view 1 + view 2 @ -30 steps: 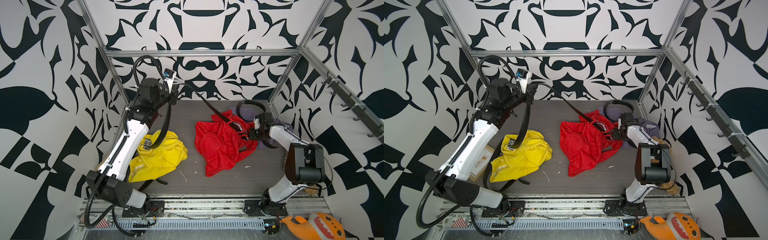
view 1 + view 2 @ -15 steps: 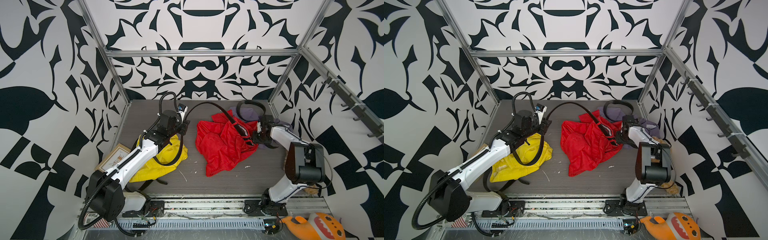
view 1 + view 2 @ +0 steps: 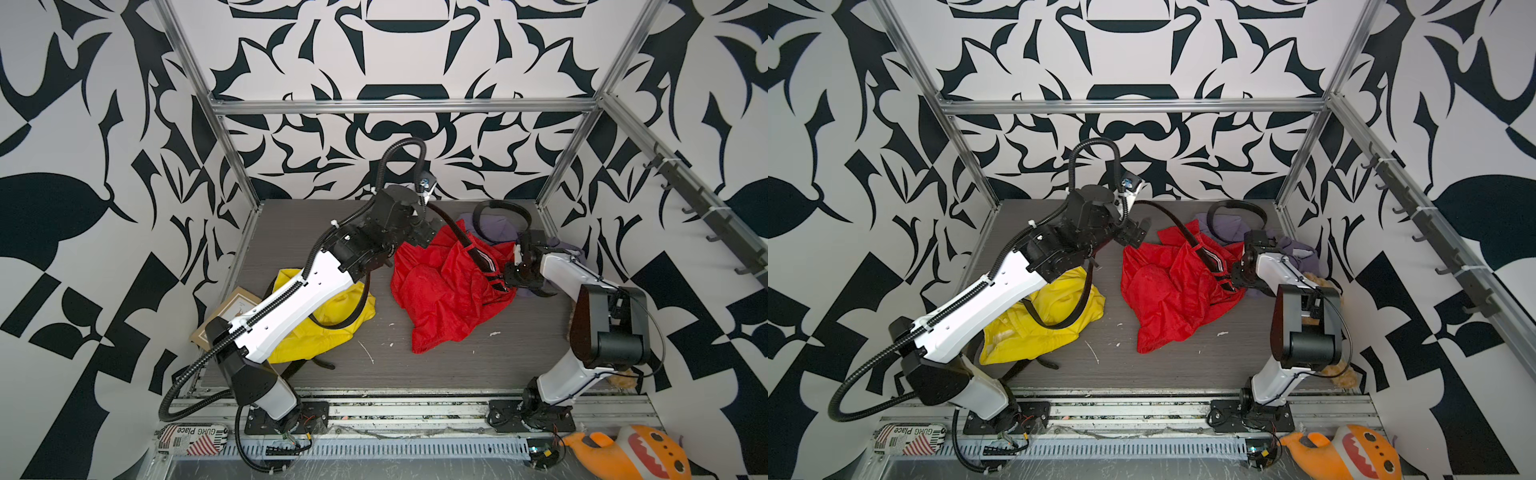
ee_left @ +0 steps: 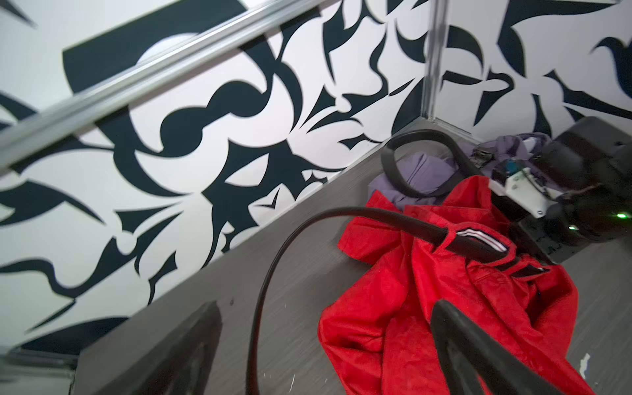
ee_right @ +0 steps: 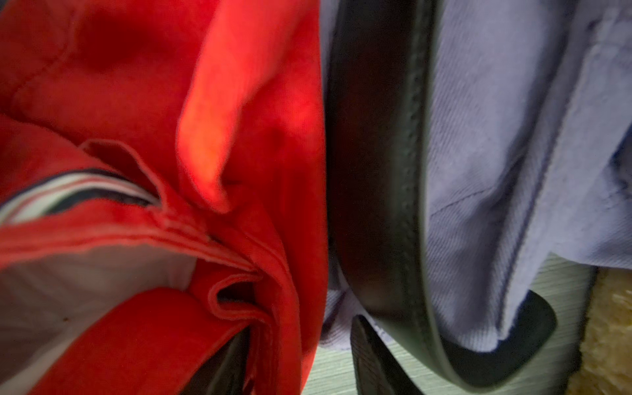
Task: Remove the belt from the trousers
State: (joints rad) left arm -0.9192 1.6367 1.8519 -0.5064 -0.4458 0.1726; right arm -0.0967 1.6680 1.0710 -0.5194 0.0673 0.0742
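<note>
Red trousers [image 3: 440,299] lie crumpled mid-way across a grey table [image 3: 436,374]. A black belt [image 3: 454,232] is threaded through their waistband loops and arcs up off their far edge toward the left gripper [image 3: 1137,232]. That gripper's 2 jaws stand wide apart, and the belt runs loosely between them, unclamped. The right gripper [image 3: 506,282] sits at the waistband's right end, its jaws partly closed on a bunched fold of red cloth. A yellow garment [image 3: 336,320] lies under the left arm.
</note>
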